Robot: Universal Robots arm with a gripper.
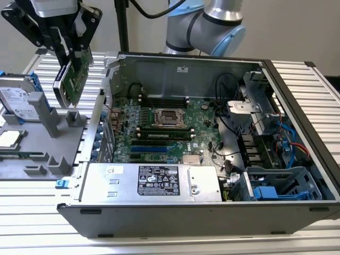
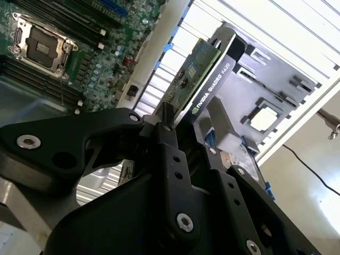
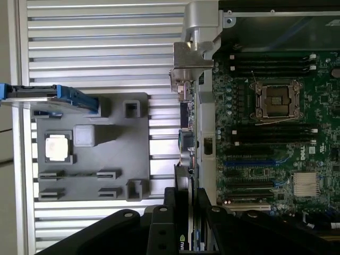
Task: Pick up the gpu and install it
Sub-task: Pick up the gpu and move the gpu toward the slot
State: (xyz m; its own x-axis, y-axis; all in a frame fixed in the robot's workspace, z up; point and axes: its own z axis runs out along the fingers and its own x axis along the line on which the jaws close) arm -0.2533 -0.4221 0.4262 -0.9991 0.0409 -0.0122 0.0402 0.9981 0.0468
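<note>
The gripper sits in the upper left of the exterior view, its fingers clamped on the upper end of the gpu, which hangs clear of everything below it. The card's long axis runs downward from the fingers, leaning a little, with its green face turned toward the exterior view's right. In the second wrist view the gpu juts straight out from between the fingers. It hangs over the gap between the grey parts tray and the open computer case. The motherboard lies flat inside that case, toward the exterior view's right and lower in the frame than the card, and its blue expansion slots run roughly left to right. Whether the card's lower edge lines up with those slots is hard to judge; it appears skewed to them
</note>
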